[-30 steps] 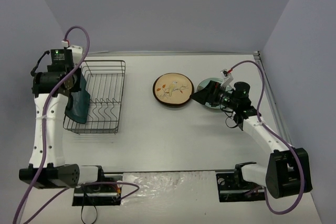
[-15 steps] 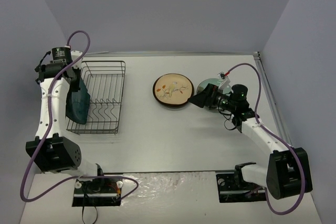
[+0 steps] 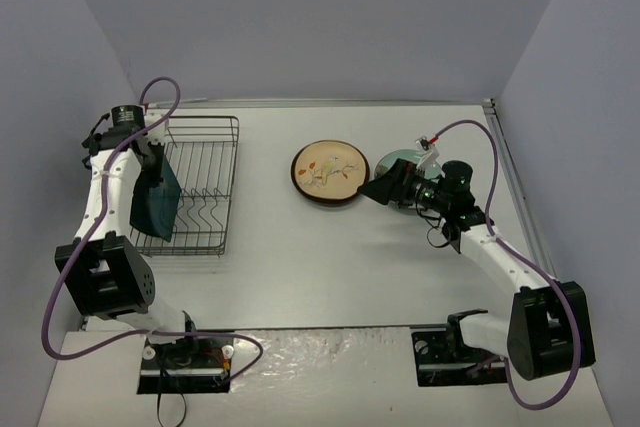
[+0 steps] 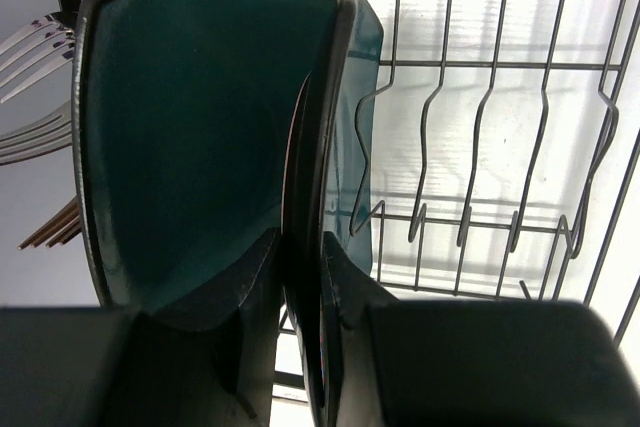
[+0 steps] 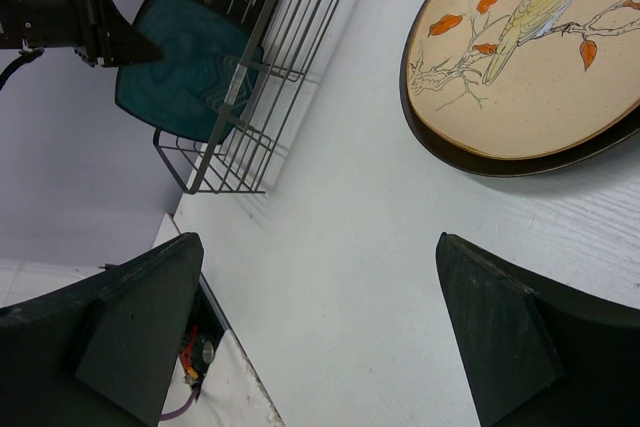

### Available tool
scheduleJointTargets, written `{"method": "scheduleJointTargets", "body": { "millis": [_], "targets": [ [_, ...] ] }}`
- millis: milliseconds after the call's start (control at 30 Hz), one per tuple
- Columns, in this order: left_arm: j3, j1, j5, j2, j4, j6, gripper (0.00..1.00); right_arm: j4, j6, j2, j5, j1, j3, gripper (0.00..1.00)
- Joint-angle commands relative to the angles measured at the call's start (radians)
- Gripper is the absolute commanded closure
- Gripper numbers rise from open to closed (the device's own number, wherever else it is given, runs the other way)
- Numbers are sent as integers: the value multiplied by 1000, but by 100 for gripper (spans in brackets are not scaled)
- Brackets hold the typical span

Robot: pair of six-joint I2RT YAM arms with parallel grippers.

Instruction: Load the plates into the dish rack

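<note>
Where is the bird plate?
In the top view, the cream bird-painted plate lies mid-table, right of the black wire rack, beside the pale mint plate.

Dark teal fills my left view: one teal plate (image 4: 190, 137) face-on, a second teal plate (image 4: 360, 47) edge-on. The dish rack (image 3: 200, 117) wire is black against the white table (image 3: 300, 257). To the right, the cream plate (image 5: 520, 57) shows a pale yellow bird, orange leaves, brown twigs and a dark brown rim. Further right, the mint plate (image 3: 405, 157) is pale green. My cables (image 3: 465, 121) are purple.

Probably a robot lab booth: plain grey walls (image 3: 320, 17) around a white table (image 3: 330, 257).
</note>
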Motion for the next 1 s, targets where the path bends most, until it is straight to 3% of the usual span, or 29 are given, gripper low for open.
{"method": "scheduleJointTargets", "body": {
  "millis": [0, 67, 233, 467, 800, 967],
  "targets": [
    [34, 13, 13, -27, 70, -10, 90, 81, 3, -10, -19, 7, 7, 0],
    [42, 14, 13, -23, 53, -16, 88, 72, 1, -12, -10, 7, 12, 0],
    [45, 14, 0, -35, 55, -30, 61, -13, -47, -20, 48, 6, 32, 0],
    [51, 14, -20, -70, 64, -48, 51, -144, -112, -38, 164, 4, 64, 0],
    [100, 8, -30, -236, 68, -168, 27, -398, -168, -70, 600, -15, 138, 1],
    [72, 1, 34, -361, 121, -261, 9, -436, -110, -33, 744, -79, 141, 5]
  ]
}}
